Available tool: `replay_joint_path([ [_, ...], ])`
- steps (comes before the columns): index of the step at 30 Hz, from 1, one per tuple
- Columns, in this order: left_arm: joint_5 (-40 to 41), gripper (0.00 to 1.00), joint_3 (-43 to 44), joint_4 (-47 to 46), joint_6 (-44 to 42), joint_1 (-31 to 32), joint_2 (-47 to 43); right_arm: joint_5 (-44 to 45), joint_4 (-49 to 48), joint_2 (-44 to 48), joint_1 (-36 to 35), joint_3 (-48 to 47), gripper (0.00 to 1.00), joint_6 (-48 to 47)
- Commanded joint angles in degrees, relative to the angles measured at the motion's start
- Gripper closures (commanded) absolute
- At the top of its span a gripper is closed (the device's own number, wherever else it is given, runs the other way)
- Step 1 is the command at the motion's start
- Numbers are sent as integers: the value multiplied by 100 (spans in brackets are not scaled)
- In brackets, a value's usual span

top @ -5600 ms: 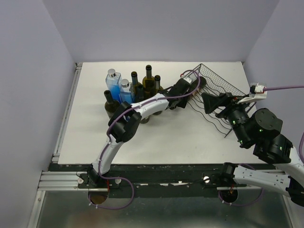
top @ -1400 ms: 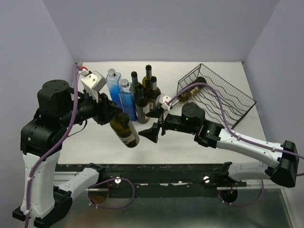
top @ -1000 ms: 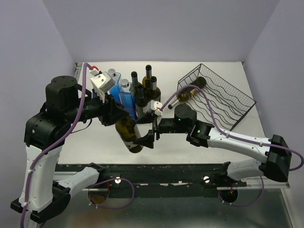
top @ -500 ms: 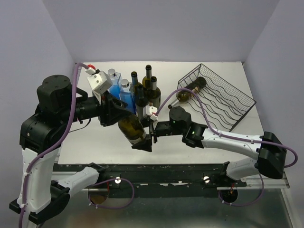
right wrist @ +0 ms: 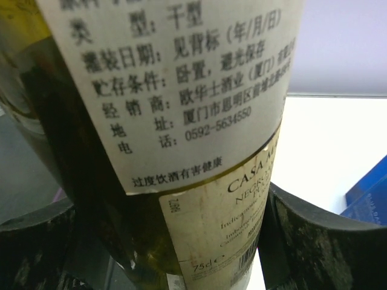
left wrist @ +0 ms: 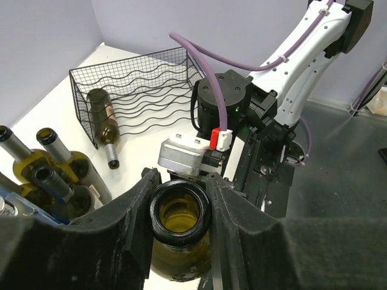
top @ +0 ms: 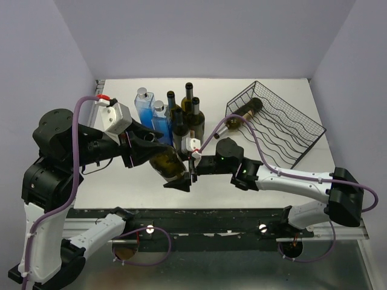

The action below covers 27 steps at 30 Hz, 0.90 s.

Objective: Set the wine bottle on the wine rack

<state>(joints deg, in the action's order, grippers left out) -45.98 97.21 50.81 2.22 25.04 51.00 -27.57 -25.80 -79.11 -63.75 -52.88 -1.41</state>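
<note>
The wine bottle point(top: 170, 167), dark green glass with a pale label, hangs tilted in the air above the near middle of the table. My left gripper point(top: 143, 151) is shut on its neck; the left wrist view shows the open mouth point(left wrist: 180, 212) pinched between both fingers point(left wrist: 130, 223). My right gripper point(top: 181, 176) is closed around the bottle's lower body, and the label point(right wrist: 181, 90) fills the right wrist view with a finger point(right wrist: 320, 241) against each side. The black wire wine rack point(top: 284, 124) stands at the back right, also in the left wrist view point(left wrist: 145, 81).
One dark bottle point(top: 243, 112) lies in the rack's left cradle, neck toward the table point(left wrist: 104, 124). Several upright wine bottles point(top: 188, 115) and two blue glass bottles point(top: 151, 112) stand at the back centre, just behind the held bottle.
My left arm lifted a bottle from the back cluster and carried it forward. My right arm left the rack, swung left and closed in on the bottle's lower body. In the last half second the left barely moved while the right closed its fingers.
</note>
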Motion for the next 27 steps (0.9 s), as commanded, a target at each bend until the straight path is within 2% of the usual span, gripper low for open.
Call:
replay_joint_path([
  [1, -123, 74, 79, -519, -90, 45, -204, 840, 92, 194, 73, -46, 99, -279],
  [2, -9, 56, 35, -545, -116, 45, -240, 972, 215, 264, 55, -90, 99, -455],
  [3, 114, 44, -17, -554, -169, 54, -292, 1095, 355, 326, 55, -134, 99, -639],
  [7, 404, 1, -123, -563, -195, 54, -372, 1684, 611, 694, 29, -152, 99, -1448],
  [14, 1029, 1, 78, -598, -90, 54, -398, 2992, 796, 1398, 20, 58, 99, -2626],
  [20, 1442, 1, 386, -695, 191, 54, -424, 4100, 1147, 1837, 20, 226, 99, -4014],
  [27, 1477, 1, 404, -809, 358, 54, -495, 4708, 1262, 2092, 29, 340, 99, -5210],
])
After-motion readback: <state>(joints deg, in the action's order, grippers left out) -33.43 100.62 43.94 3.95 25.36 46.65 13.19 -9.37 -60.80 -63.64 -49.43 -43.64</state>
